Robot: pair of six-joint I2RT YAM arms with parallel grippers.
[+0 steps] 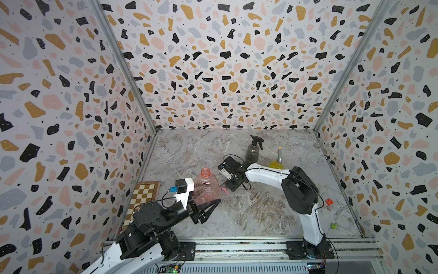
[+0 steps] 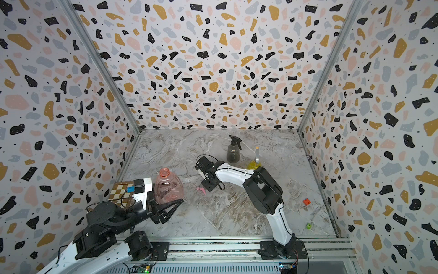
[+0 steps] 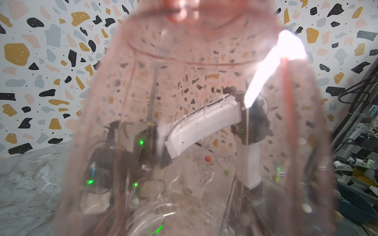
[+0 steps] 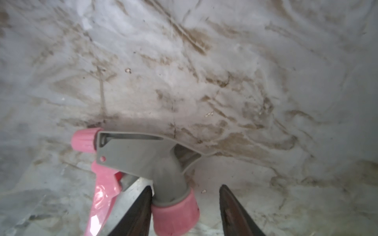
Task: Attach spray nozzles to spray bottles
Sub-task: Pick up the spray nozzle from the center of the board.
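Step in hand, by my reading: pickup of the pink-and-grey spray nozzle, meant for the pink bottle, the one pair not yet joined. Nozzle lies on its side on the marble worktop, well below that bottle. Right pincer is low over it, jaws apart and astride the pink collar. One finger sits against the collar, the other stands clear with a gap; nothing gripped. Left pincer is closed on the pink bottle's lower body, neck up and open, slightly tilted; the base is held clear of the worktop. At the back stands the smoky dark-grey bottle wearing the black nozzle. The yellow bottle is half hidden behind the right arm, with the grey orange-tipped nozzle rising from its neck; threaded home or not, cannot tell. Next move calls for closing squarely on the collar, lifting, bringing the dip tube (unseen in the wrist view) over the open neck, lowering, then twisting against the left pincer's hold.
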